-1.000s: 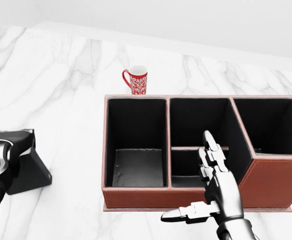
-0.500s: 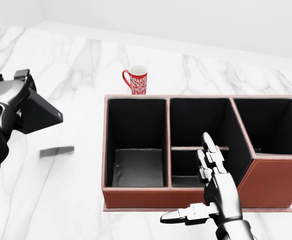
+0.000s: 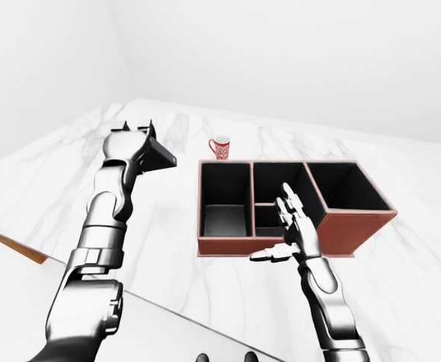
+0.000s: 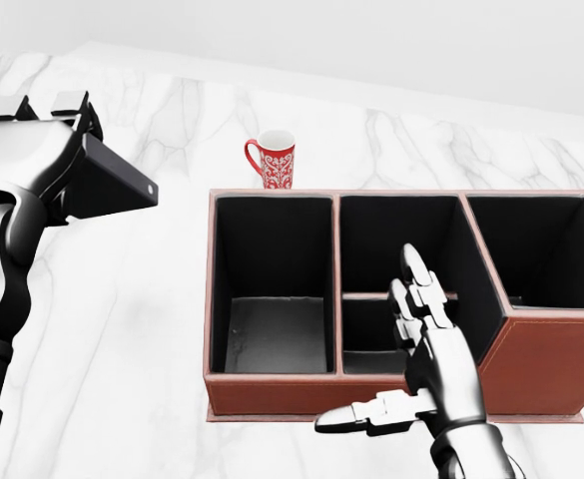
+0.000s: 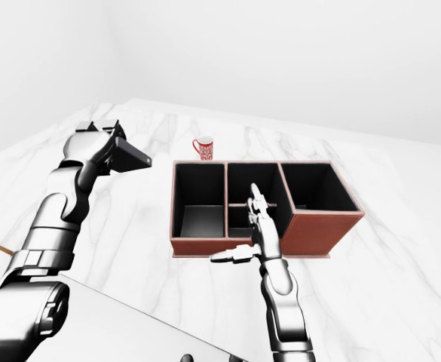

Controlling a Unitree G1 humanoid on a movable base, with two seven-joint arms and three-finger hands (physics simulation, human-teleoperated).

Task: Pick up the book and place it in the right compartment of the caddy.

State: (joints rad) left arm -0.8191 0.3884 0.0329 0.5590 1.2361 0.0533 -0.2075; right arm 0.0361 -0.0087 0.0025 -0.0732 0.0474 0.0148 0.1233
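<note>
The book (image 4: 112, 186) is a thin black slab held in the air at the left of the head view, well above the marble top and tilted. My left hand (image 4: 50, 150) is shut on it. Its free corner points toward the caddy (image 4: 541, 367), a red-brown box with black lining. The caddy has a left bay, a split middle bay and a right compartment (image 4: 536, 249), which looks empty. My right hand (image 4: 391, 359) is open, fingers spread, at the caddy's near wall below the middle bay, holding nothing.
A red-and-white patterned mug (image 4: 275, 160) stands just beyond the caddy's left bay. The marble counter (image 3: 167, 249) ends in an edge at the lower left of the left-eye view, with a brown strip (image 3: 9, 245) beside it.
My left hand has lifted the book off the counter, carrying it up and to the right toward the caddy. The right hand has barely shifted.
</note>
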